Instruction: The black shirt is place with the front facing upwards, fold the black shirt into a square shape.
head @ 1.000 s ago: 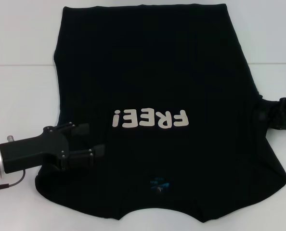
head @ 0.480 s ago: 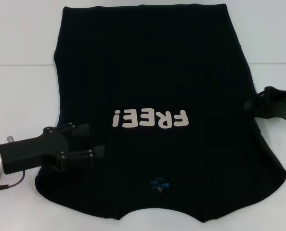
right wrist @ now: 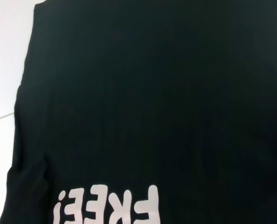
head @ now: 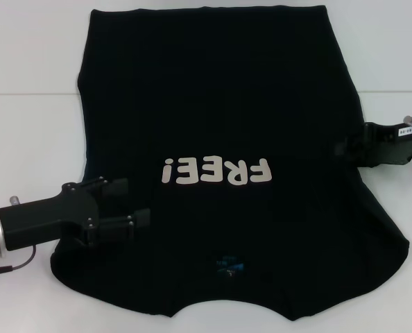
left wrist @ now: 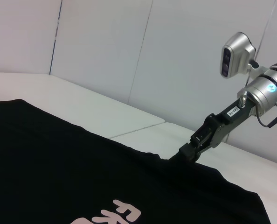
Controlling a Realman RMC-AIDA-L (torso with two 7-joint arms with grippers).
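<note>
Black shirt (head: 220,111): spread flat, print up, on the white worktop (head: 26,139), collar toward the robot, long axis running away from it. Left gripper (head: 123,205): fingers spread, over the shirt's left sleeve edge beside the "FREE!" lettering (head: 215,171). Right gripper (head: 352,147): pinching the shirt's right edge, level with the lettering; pale wall panels behind.

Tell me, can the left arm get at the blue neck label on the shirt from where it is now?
Probably yes. The left gripper sits over the shirt some way from the label, and only flat cloth lies between them. The right gripper is at the far side seam.
</note>
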